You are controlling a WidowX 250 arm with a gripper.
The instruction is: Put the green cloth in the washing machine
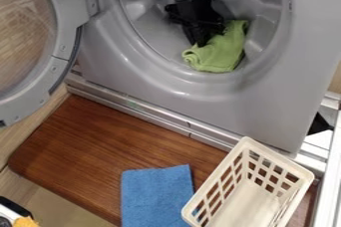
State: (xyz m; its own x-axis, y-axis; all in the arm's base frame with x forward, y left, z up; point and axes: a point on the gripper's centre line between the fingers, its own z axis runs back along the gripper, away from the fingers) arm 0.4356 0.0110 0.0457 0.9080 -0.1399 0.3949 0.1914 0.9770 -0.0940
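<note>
The black gripper point(201, 39) hangs inside the drum opening of the grey washing machine point(256, 106), near the upper middle of the view. The green cloth point(220, 54) lies crumpled in the lower part of that opening, at the gripper's lower right. The gripper's tip is against the cloth's upper left part; whether it holds the cloth cannot be made out. The machine's round door point(63, 47) stands swung out at the left.
A blue cloth point(156, 196) lies on the brown wooden board point(113, 146) below the machine. Beside it, at the lower right, stands a cream slotted basket point(246, 203). Metal rails point(326, 171) run along the right edge.
</note>
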